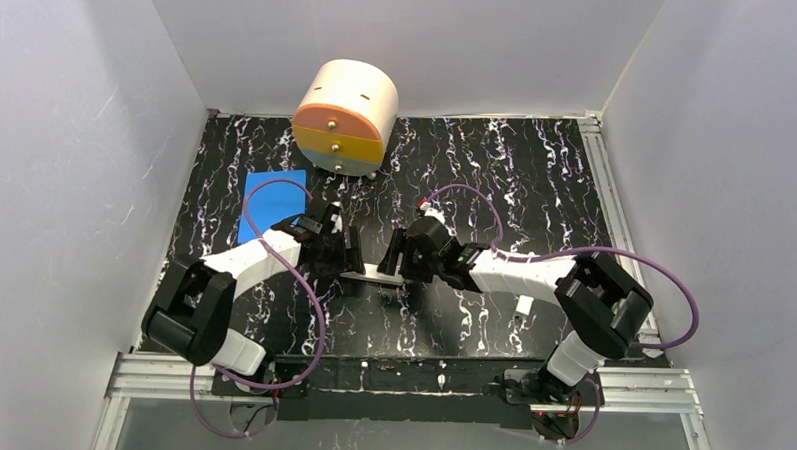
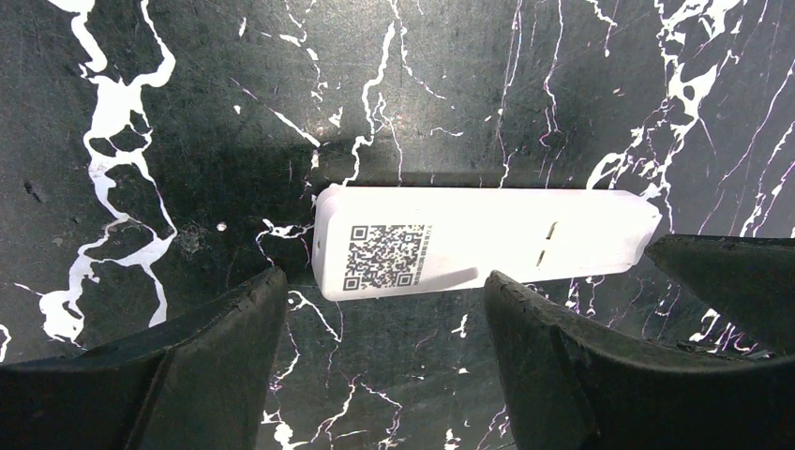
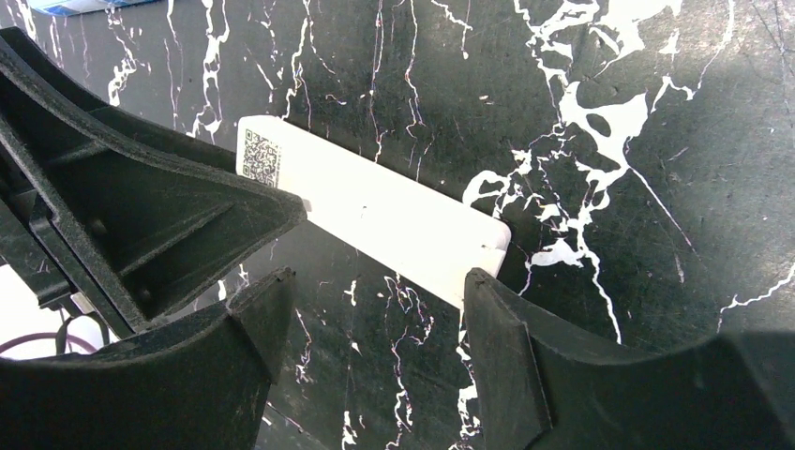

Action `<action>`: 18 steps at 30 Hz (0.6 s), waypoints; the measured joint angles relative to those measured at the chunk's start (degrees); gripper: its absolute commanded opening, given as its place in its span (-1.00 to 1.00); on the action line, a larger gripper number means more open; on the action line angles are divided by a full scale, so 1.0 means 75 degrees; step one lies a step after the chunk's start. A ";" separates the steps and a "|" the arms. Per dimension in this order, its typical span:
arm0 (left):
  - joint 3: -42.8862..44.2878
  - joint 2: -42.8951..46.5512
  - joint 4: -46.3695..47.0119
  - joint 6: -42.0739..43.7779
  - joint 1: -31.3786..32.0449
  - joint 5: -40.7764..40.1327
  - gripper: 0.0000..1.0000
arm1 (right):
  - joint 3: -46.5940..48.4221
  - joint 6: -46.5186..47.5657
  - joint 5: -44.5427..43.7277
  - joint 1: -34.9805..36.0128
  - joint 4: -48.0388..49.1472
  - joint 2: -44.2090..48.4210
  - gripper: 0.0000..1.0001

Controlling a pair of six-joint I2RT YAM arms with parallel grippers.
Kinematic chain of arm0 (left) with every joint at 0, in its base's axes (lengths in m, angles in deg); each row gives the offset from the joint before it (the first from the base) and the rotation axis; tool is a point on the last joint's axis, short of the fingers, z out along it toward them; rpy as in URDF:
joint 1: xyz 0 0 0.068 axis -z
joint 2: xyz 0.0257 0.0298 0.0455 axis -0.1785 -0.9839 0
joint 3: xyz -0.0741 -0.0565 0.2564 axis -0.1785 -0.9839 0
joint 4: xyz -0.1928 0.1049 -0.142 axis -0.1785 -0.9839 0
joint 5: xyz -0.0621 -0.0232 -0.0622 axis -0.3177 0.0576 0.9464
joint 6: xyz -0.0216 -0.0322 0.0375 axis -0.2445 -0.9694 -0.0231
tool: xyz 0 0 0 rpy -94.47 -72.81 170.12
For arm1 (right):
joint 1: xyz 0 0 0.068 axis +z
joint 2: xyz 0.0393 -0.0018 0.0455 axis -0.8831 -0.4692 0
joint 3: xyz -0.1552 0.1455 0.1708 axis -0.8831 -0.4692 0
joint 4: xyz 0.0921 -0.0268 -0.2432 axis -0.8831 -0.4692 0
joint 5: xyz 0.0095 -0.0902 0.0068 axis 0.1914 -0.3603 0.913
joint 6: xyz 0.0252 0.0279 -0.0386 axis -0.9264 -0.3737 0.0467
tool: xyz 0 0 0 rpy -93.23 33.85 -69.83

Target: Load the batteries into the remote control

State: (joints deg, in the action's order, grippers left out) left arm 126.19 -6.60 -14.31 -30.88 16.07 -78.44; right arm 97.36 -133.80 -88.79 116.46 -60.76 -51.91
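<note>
The remote lies flat on the table, back face up, with its square code label visible. It sits between the two grippers, near the table centre.

Left gripper: fingers apart, positioned over the label end of the remote. Nothing is clamped.

Right gripper: fingers apart, positioned at the opposite end. One fingertip stands at the remote's corner; contact cannot be confirmed.

A round drum stands at the far edge. A blue sheet lies beside the left arm.
</note>
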 measured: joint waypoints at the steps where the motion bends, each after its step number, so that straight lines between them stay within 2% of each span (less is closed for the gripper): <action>1: 0.0000 0.0000 -0.0006 0.0003 0.0000 0.0000 0.50 | 0.0000 0.0006 -0.0006 0.0000 -0.0003 0.0000 0.47; 9: 0.0015 0.0003 -0.0052 0.0032 0.0003 -0.0020 0.51 | 0.0000 0.0096 -0.0280 0.0000 -0.0152 0.0391 0.47; 14: 0.0017 0.0026 -0.0064 0.0061 0.0000 -0.0026 0.67 | 0.0000 0.0102 -0.0568 0.0000 -0.0641 0.0501 0.47; 18: 0.0029 0.0154 -0.0044 0.0085 0.0000 -0.0023 0.69 | 0.0015 0.0079 -0.0702 0.0000 -0.1160 0.0338 0.42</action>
State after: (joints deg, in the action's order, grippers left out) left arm 126.41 -5.44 -14.63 -30.25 16.07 -78.62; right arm 97.47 -133.21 -94.06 116.46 -69.46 -49.38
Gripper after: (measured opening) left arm 0.841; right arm 0.729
